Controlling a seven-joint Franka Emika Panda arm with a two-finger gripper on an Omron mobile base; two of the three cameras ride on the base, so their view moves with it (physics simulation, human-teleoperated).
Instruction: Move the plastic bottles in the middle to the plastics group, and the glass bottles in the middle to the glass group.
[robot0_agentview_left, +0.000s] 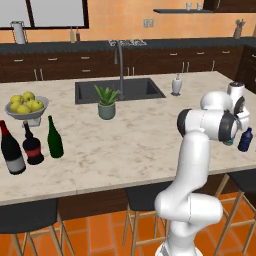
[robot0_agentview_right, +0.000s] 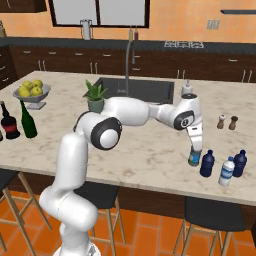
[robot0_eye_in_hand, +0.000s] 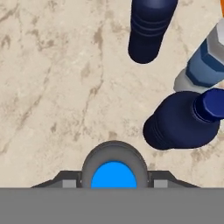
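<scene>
Gripper (robot0_agentview_right: 194, 156) clamps the blue-capped grey-green bottle (robot0_eye_in_hand: 113, 175), directly beneath it.

I can read no text, brand, number or sign in any view. The wine bottle (robot0_agentview_left: 12, 150) has a pale label, blank at this size. The round bottle (robot0_agentview_left: 32, 146) carries a red label with no letters I can make out. The clear bottle (robot0_agentview_right: 226, 171) wears a blue band, also without legible print. In the hand view, the blue cap (robot0_eye_in_hand: 113, 176) shows a plain top with no marking. The wall plate (robot0_agentview_left: 148, 23) behind the counter is plain too.
</scene>
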